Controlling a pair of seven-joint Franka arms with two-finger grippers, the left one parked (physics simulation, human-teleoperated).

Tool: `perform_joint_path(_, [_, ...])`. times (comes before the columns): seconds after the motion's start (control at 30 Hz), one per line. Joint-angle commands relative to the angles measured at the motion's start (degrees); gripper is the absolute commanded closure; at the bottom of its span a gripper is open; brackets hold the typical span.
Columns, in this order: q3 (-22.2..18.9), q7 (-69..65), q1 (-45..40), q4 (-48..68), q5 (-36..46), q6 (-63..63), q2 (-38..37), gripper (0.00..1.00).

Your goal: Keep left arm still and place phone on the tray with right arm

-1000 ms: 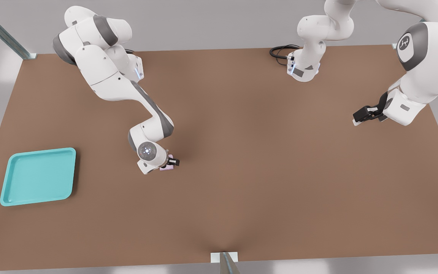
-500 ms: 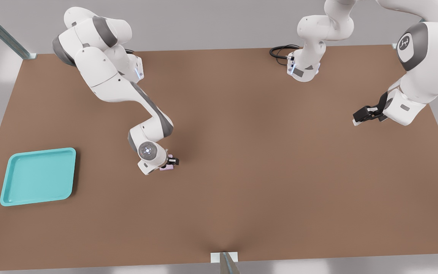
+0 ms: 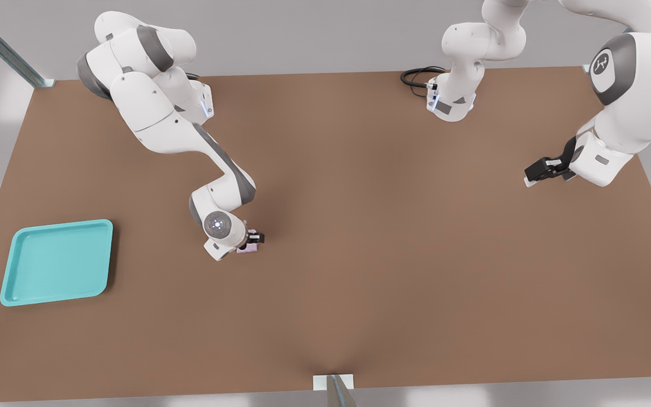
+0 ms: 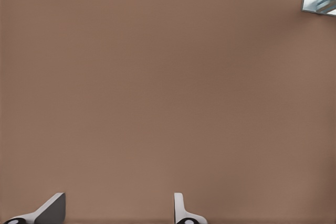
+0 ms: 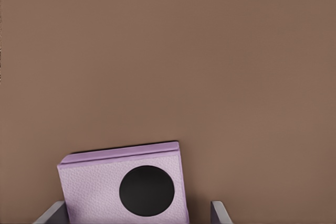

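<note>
While the right arm [image 3: 190, 135] reaches down over the brown counter [image 3: 393, 243], its gripper [image 3: 253, 239] sits low at the phone [image 3: 248, 246], close to the counter surface. The right wrist view shows the pale lilac phone [image 5: 126, 187] lying between the two fingers [image 5: 51, 214], one on either side of it. A gap is visible between the phone's edge and one finger, so the fingers stand apart around the phone rather than clamped on it. Contact on the other side cannot be confirmed.

One round black lens faces the wrist camera; the rest of the phone runs out of view. Whether the phone rests flat on the counter or is raised off it cannot be determined.

The tray [image 3: 57, 263] lies on the counter well apart from the gripper, off toward the front view's left, and nothing is in it. Nothing stands between gripper and tray.

Assessment: the straddling stance suits a grasp across the phone's narrow sides. The grasp step appears to be in hand, with carry and placement outstanding. The phone is small and thin, so a low or off-centre closure could let it slip or tip.
</note>
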Motion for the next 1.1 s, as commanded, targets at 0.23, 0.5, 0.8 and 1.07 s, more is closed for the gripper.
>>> perform_joint_path(0.23, [0.0, -4.0, 0.1, 0.0, 0.1, 0.5, 0.4, 0.05])
perform_joint_path(0.5, [0.6, -4.0, -2.0, 0.5, 0.0, -2.7, -2.9, 0.18])
perform_joint_path(0.8, [0.6, -23.4, -16.9, -3.6, 0.2, -7.4, -16.0, 0.18])
perform_joint_path(1.07, [-0.2, -55.0, -39.8, -4.3, 0.3, -1.7, -15.2, 0.18])
